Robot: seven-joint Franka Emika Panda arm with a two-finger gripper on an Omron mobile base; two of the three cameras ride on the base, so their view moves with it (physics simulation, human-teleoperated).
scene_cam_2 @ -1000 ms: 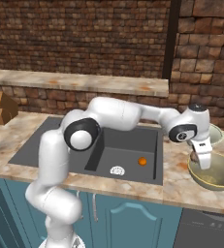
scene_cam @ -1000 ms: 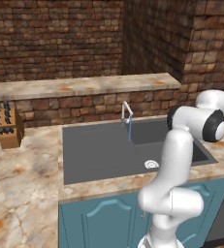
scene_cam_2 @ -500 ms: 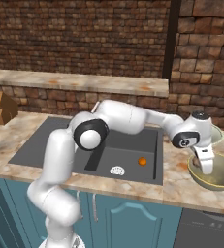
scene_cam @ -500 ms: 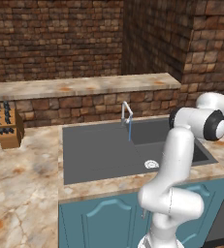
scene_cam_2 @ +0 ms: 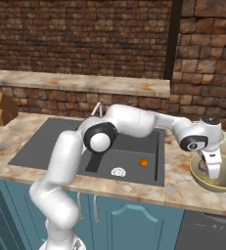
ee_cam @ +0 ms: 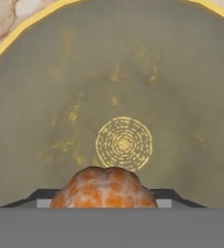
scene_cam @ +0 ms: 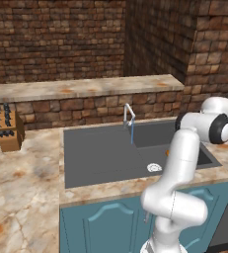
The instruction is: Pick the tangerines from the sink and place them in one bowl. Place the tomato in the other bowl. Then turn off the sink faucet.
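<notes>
Gripper (scene_cam_2: 214, 172) hangs over the olive-tan bowl (scene_cam_2: 222, 183) on the counter to the right of the sink (scene_cam_2: 51, 146), jaws pinching a pale tangerine (ee_cam: 104, 189); the hand view looks straight down at the bowl floor with its ringed centre mark just beyond the fruit. Second tangerine (scene_cam_2: 143, 162), bright orange, lies on the sink floor near the right wall, a little right of the drain (scene_cam_2: 118, 172). Faucet (scene_cam: 129, 116) stands at the far sink edge with a thin stream running. Tomato not identifiable from these views. Judgement: step in hand is the release. Best done low and near the bowl centre, parting the jaws gently so the fruit settles without rolling over the rim, then lifting straight up.
</notes>
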